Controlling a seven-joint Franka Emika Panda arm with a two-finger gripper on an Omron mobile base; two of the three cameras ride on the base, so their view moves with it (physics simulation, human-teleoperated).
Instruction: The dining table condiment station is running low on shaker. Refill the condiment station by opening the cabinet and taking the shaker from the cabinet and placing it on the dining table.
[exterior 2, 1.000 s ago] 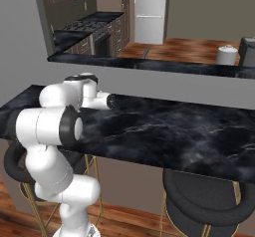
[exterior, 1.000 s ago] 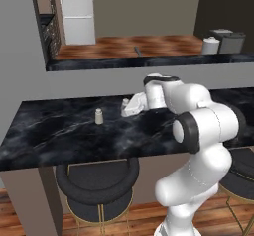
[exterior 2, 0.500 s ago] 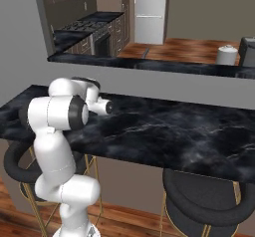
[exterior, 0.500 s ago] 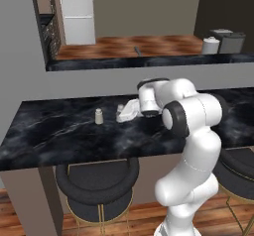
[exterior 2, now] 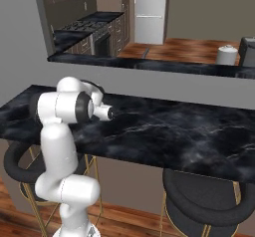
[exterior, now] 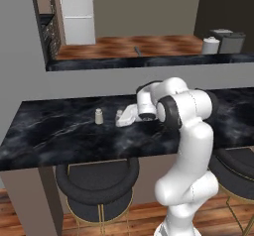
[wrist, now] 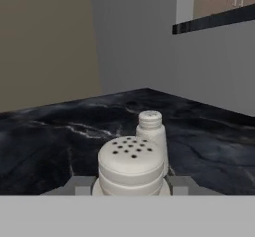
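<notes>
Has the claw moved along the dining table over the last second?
Yes. The claw has swung left along the dining table, closing toward the standing shaker already there.

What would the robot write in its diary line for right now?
gripper: shut on shaker | over dining table | second shaker stands ahead | shaker not yet released

You see a matt, smooth pale shaker [wrist: 131, 167] over the dining table [wrist: 50, 141] with its glossy black marble-look, white-veined top.
</notes>
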